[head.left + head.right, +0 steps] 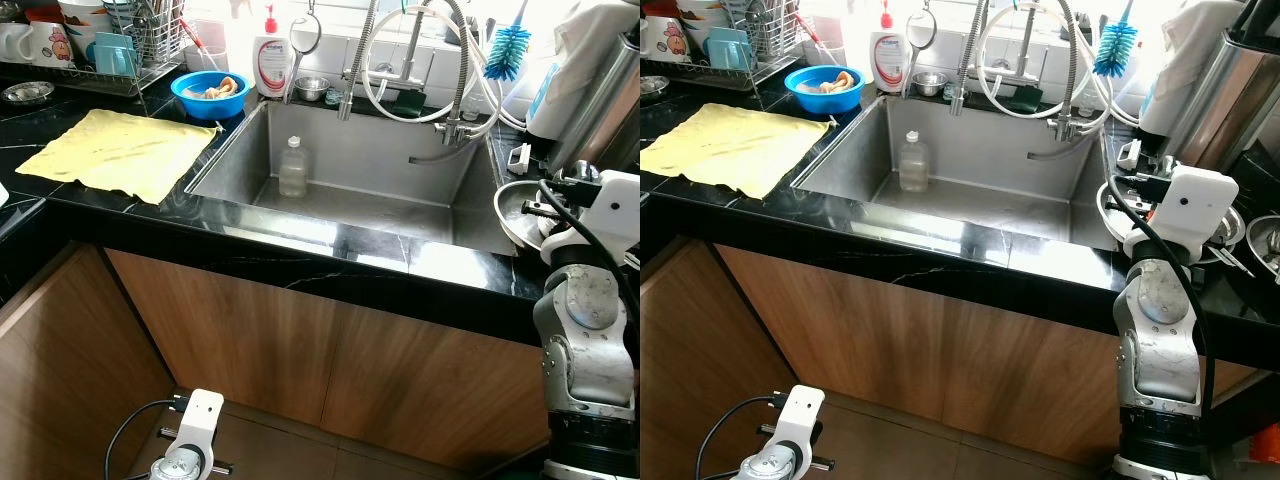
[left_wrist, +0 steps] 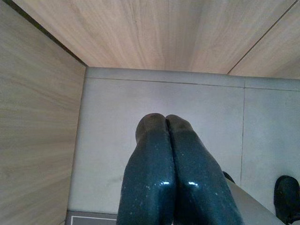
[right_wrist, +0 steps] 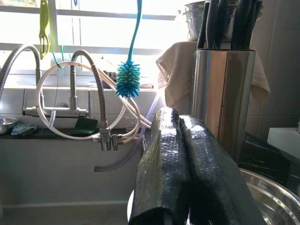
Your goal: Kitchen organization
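The right hand (image 3: 180,123), fingers pressed together and empty, hovers just above a steel bowl (image 1: 515,212) on the worktop (image 1: 300,262), likely to reach it, the bottle (image 1: 292,168) in the sink (image 1: 370,205) well beyond, while the left hand (image 2: 166,123), also pressed together, hangs idle.

Black counter (image 1: 300,262); yellow cloth (image 1: 118,151) flat on it; blue bowl (image 1: 210,94) behind.

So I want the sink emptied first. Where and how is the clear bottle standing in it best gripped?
Grip the clear bottle around its straight body, just below the shoulder, coming down from above and the front. It stands upright near the sink's left back corner, so walls crowd the left and rear; its narrow cap probably offers less hold.
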`<state>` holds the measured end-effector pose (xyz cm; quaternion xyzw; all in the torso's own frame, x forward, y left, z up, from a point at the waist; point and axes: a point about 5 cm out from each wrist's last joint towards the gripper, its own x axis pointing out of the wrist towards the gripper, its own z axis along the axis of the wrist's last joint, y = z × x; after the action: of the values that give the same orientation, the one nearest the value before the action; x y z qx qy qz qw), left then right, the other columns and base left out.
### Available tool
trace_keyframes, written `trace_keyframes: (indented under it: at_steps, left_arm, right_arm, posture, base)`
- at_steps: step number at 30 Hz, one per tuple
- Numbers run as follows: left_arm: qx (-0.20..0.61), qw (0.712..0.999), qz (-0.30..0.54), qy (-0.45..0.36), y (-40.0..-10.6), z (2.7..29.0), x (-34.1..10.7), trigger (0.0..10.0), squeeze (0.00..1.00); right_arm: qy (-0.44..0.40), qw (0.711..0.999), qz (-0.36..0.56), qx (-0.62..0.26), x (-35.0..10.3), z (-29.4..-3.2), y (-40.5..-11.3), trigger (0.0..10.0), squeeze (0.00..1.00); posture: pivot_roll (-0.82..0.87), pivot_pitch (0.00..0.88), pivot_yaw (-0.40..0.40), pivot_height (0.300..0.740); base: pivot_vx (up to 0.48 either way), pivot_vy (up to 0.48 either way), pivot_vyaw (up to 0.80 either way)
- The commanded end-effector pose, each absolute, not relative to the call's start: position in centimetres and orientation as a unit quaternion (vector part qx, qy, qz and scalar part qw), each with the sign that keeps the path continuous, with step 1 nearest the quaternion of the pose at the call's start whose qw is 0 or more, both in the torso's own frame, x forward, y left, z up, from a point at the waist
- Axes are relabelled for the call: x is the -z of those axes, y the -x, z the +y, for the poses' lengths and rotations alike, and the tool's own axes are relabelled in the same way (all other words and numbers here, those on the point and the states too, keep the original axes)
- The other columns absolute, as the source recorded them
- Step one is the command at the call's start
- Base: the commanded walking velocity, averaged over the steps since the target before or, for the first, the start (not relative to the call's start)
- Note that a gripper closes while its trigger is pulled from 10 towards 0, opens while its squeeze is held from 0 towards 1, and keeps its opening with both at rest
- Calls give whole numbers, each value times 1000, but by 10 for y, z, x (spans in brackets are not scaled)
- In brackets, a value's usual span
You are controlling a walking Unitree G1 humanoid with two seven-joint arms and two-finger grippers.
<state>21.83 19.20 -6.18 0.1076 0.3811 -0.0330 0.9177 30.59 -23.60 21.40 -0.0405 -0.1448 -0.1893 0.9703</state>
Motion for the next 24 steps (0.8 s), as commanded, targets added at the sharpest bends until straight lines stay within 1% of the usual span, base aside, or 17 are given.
trace_keyframes:
  at_steps: [1,2,3,4,5,8,10,12,13,16,19,20,24]
  left_arm:
    - [38,915,385,-117,-218,192,62,10000,0]
    - [38,915,385,-117,-218,192,62,10000,0]
    - [38,915,385,-117,-218,193,62,10000,0]
    - [38,915,385,-117,-218,193,62,10000,0]
    - [37,915,385,-117,-218,193,62,10000,0]
    - [37,915,386,-117,-218,193,62,10000,0]
    - [37,915,386,-116,-218,193,62,10000,0]
    - [36,915,386,-116,-218,193,62,10000,0]
    - [36,915,386,-116,-218,193,62,10000,0]
    - [35,915,386,-115,-218,193,62,10000,0]
    - [35,915,386,-115,-218,193,62,10000,0]
    - [35,914,386,-115,-217,193,63,10000,0]
    - [34,914,387,-115,-217,194,63,10000,0]
  right_arm:
    - [54,969,-174,169,-226,-232,-306,10000,0]
    - [62,970,-178,153,-228,-229,-307,10000,0]
    - [76,973,-182,117,-230,-221,-309,10000,0]
    - [76,973,-182,117,-230,-221,-309,10000,0]
    - [80,975,-183,97,-231,-217,-310,10000,0]
    - [91,978,-189,9,-235,-199,-315,10000,0]
    - [94,977,-190,-6,-237,-197,-317,10000,0]
    - [93,977,-176,-81,-234,-185,-325,10000,0]
    - [94,976,-172,-97,-233,-183,-326,10000,0]
    - [90,976,-153,-123,-224,-180,-336,10000,0]
    - [71,982,-135,-114,-218,-185,-347,10000,0]
    - [57,985,-119,-113,-214,-188,-356,10000,0]
    - [53,986,-110,-117,-212,-190,-364,10000,0]
  posture:
    - [-6,0,-49,740]
    - [-6,0,-49,740]
    - [-7,0,-48,740]
    - [-7,0,-48,740]
    - [-7,0,-48,740]
    - [-9,0,-45,740]
    - [-10,0,-44,740]
    - [-10,0,-42,740]
    - [-9,0,-42,740]
    - [-8,0,-41,740]
    - [-3,0,-40,740]
    - [-1,0,-39,740]
    - [-1,0,-39,740]
  base:
    - [0,0,0]
    - [0,0,0]
    - [0,0,0]
    - [0,0,0]
    - [0,0,0]
    - [0,0,0]
    - [0,0,0]
    - [0,0,0]
    - [0,0,0]
    - [0,0,0]
    - [0,0,0]
    - [0,0,0]
    - [0,0,0]
